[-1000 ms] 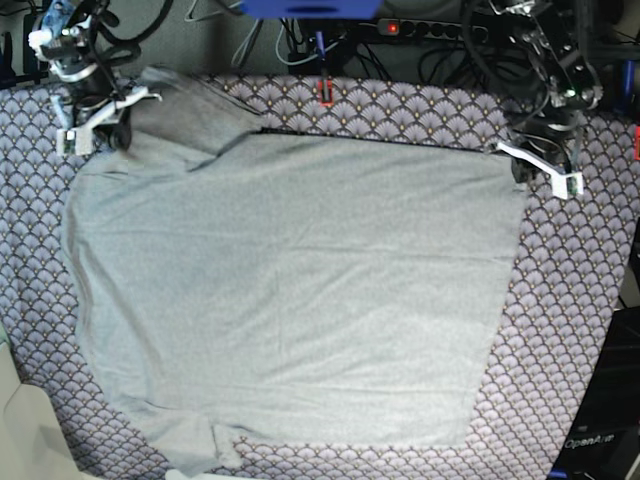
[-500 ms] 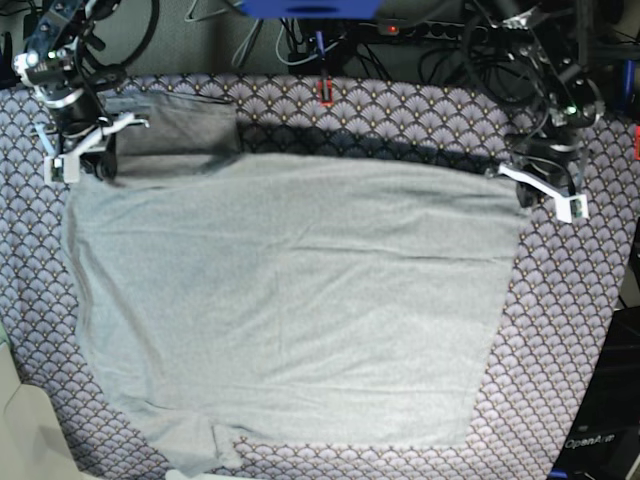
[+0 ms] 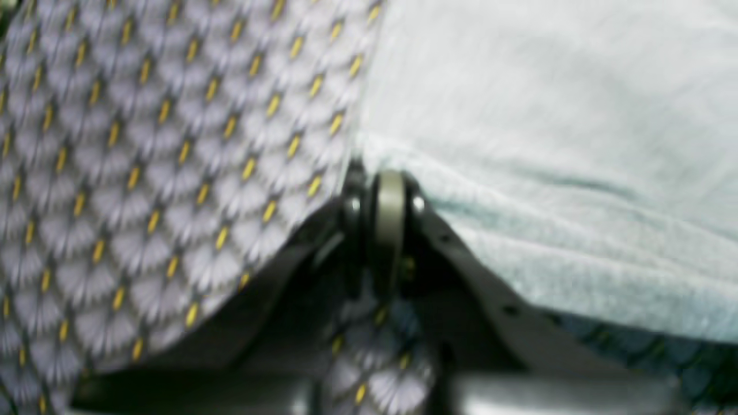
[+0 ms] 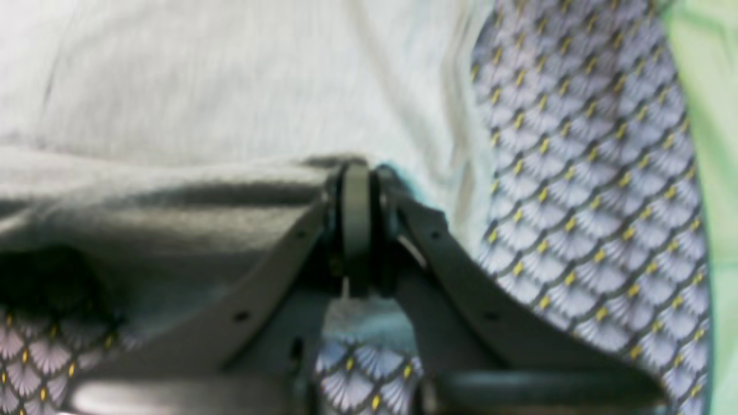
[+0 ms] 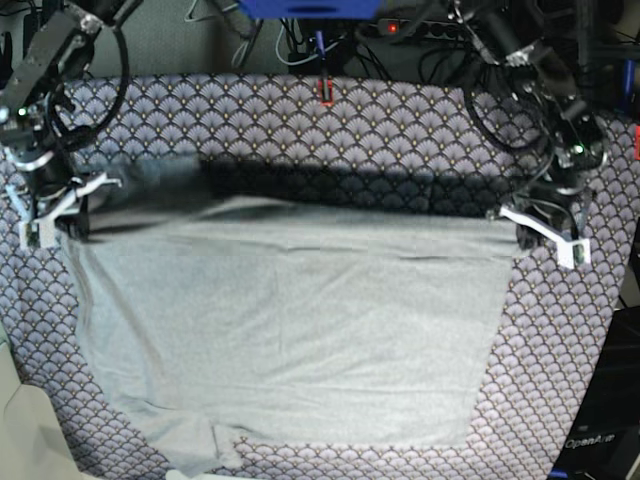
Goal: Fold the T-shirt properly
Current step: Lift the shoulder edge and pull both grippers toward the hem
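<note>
Across the patterned tablecloth [image 5: 560,340] lies the T-shirt [image 5: 300,340], its far edge pinched at both ends by the left gripper [image 5: 522,238] and right gripper [image 5: 80,228]. Soft, light knit likely sags mid-span; corner holds, kept taut, suit it.

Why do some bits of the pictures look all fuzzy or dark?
Left wrist view: the left gripper is out of focus up close, and shade lies under the lifted T-shirt. Right wrist view: the right gripper is fuzzy too, with dark shade at lower left. Base view: a dark shadow band lies behind the shirt's raised edge.
</note>
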`<control>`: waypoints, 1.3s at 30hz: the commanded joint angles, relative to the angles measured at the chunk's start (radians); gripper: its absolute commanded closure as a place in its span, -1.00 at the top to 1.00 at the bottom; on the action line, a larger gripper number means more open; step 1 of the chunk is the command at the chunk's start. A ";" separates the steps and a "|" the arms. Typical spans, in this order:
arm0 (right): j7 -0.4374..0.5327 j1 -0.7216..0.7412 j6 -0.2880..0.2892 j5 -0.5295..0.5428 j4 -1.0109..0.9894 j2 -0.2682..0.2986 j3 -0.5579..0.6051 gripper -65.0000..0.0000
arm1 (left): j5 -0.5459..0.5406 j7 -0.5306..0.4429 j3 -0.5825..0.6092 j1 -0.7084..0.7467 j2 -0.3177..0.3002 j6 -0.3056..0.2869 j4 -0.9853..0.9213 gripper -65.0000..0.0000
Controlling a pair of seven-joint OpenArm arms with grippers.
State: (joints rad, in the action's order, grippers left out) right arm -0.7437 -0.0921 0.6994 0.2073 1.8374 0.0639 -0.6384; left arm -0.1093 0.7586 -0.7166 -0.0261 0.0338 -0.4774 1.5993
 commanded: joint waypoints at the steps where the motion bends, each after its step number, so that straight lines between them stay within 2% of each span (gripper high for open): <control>1: 0.014 0.030 -0.001 0.011 0.008 0.017 0.012 -1.00 | -0.008 -0.017 -0.001 -0.030 -0.012 -0.001 0.014 -1.00; 8: -0.012 0.163 -0.001 0.011 -0.150 0.066 0.105 -1.00 | -0.008 -0.014 0.045 -0.114 -0.024 0.001 0.009 -1.00; 13: -0.010 0.256 -0.001 0.011 -0.270 0.109 0.173 -1.00 | -0.008 -0.023 0.093 -0.188 -0.039 0.001 -0.093 -1.00; 24: -0.006 0.412 -0.001 0.011 -0.457 0.193 0.205 -1.00 | -0.008 -0.024 0.091 -0.324 -0.087 0.001 -0.288 -1.00; 29: 0.043 0.444 -0.001 0.011 -0.523 0.196 0.206 -1.00 | -0.010 -0.027 0.093 -0.369 -0.099 0.001 -0.356 -1.00; 32: 0.080 0.481 -0.001 0.011 -0.577 0.196 0.220 -1.00 | -0.010 -0.064 0.094 -0.387 -0.099 0.001 -0.391 -1.00; 39: 0.137 0.552 -0.001 0.011 -0.700 0.215 0.246 -0.98 | -0.010 -0.093 0.094 -0.389 -0.099 0.001 -0.403 -1.00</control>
State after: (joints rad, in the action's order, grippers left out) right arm -0.6346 0.4271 0.6979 0.2020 1.1206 0.2646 -0.3939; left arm -0.1040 0.6933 -0.6247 -0.3836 -0.0559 -0.4736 1.1805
